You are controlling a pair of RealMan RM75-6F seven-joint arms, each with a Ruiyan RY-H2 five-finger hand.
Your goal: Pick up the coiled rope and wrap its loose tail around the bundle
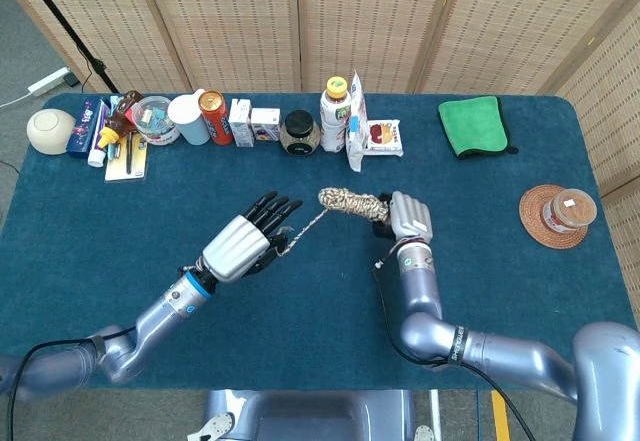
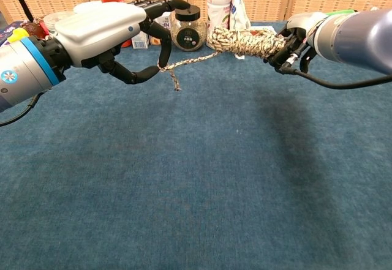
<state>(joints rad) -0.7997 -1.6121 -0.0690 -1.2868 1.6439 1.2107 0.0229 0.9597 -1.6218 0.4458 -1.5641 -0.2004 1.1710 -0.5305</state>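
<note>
The coiled rope bundle (image 1: 350, 202) (image 2: 242, 40), speckled tan and white, hangs above the blue table, gripped at its right end by my right hand (image 1: 408, 218) (image 2: 298, 36). Its loose tail (image 1: 308, 223) (image 2: 187, 62) runs left and down from the bundle to my left hand (image 1: 247, 241) (image 2: 119, 34). That hand pinches the tail near its end between thumb and a fingertip; a short stub of rope dangles below the pinch. The tail is stretched almost straight between the two hands.
A row of bottles, jars, boxes and a cup (image 1: 190, 118) lines the table's far edge, with a dark jar (image 1: 299, 131) and a white bottle (image 1: 335, 99) right behind the bundle. A green cloth (image 1: 472, 126) and a coaster with a small tub (image 1: 556, 214) lie at the right.
</note>
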